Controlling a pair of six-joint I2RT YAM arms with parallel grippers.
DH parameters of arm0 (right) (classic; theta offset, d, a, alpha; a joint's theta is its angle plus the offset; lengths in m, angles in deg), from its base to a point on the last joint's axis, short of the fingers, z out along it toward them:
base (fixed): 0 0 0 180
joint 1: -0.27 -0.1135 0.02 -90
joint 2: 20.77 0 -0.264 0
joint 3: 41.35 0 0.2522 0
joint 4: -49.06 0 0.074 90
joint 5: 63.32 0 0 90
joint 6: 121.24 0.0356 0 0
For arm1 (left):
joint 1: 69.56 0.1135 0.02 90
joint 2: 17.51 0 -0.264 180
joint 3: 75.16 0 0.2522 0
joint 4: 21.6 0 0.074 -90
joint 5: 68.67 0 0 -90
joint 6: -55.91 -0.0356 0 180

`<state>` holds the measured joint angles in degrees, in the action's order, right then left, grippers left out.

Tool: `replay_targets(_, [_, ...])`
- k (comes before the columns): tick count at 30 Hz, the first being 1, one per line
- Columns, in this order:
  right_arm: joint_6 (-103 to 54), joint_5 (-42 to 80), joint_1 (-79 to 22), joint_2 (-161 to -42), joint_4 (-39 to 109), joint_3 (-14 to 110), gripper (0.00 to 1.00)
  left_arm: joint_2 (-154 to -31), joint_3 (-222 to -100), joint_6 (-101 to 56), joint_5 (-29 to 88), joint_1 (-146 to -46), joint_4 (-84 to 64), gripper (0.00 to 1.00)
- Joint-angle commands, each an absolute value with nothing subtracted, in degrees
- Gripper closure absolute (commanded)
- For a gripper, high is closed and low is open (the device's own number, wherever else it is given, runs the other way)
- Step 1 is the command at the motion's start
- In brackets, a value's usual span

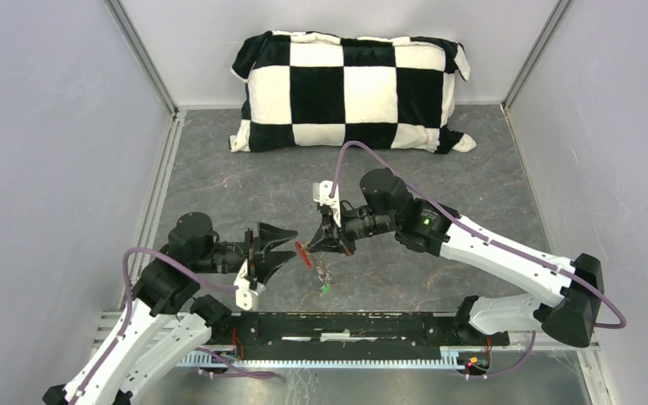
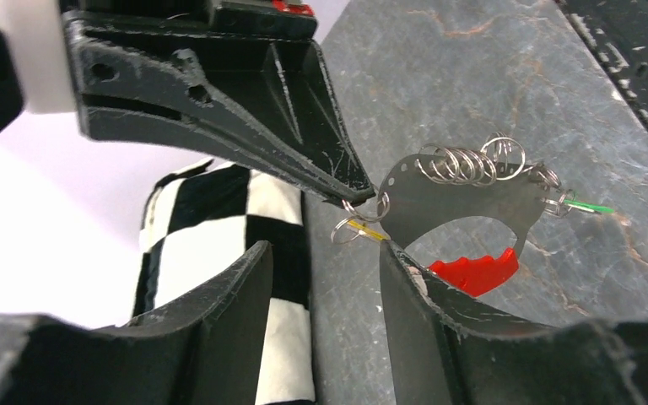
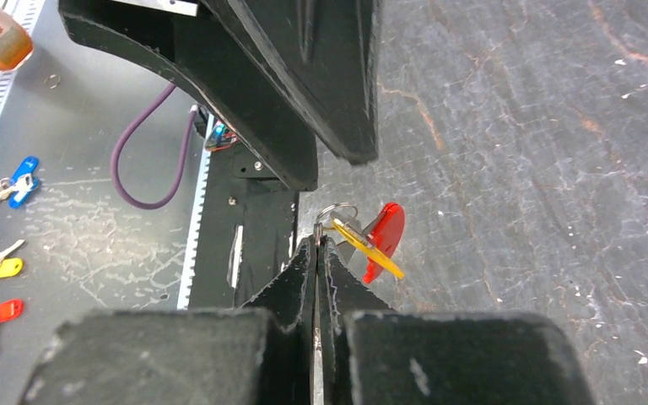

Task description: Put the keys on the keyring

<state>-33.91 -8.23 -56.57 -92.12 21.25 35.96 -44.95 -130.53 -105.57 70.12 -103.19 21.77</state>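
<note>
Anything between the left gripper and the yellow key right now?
Nothing visible. The open left gripper faces the yellow key directly. The key hangs at the keyring, which is pinched in the shut right gripper.

Robot test cell in a lab, not a home. I see bare pale panel walls (image 1: 51, 126) and an aluminium corner post (image 1: 142, 55) at upper left. The left arm (image 1: 148, 337) and right arm (image 1: 506, 257) are bolted to a black rail (image 1: 346, 325) along the bottom edge. A checkerboard cushion (image 1: 350, 89) sits top centre. At the left edge of the right wrist view, spare tagged keys (image 3: 24, 173) lie on a scratched metal bench (image 3: 93, 228).
</note>
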Motion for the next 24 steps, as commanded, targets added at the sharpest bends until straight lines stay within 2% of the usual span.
replay_targets(1, [-36.9, -12.1, -56.4, -94.2, 18.1, 41.4, 1.00, -49.6, -134.8, -118.4, 75.3, -103.4, 29.8, 0.43])
replay_targets(9, [-38.6, -12.8, -56.4, -96.5, 14.3, 44.5, 1.00, -57.2, -141.0, -138.1, 75.6, -103.4, 46.9, 0.44])
replay_targets(21, [-39.5, -11.9, -56.4, -97.9, 12.4, 45.9, 1.00, -57.2, -140.9, -141.0, 76.6, -103.5, 47.1, 0.60])
replay_targets(24, [-39.3, -12.0, -56.4, -97.9, 12.6, 46.0, 1.00, -56.9, -140.5, -141.3, 76.7, -103.4, 47.1, 0.62])
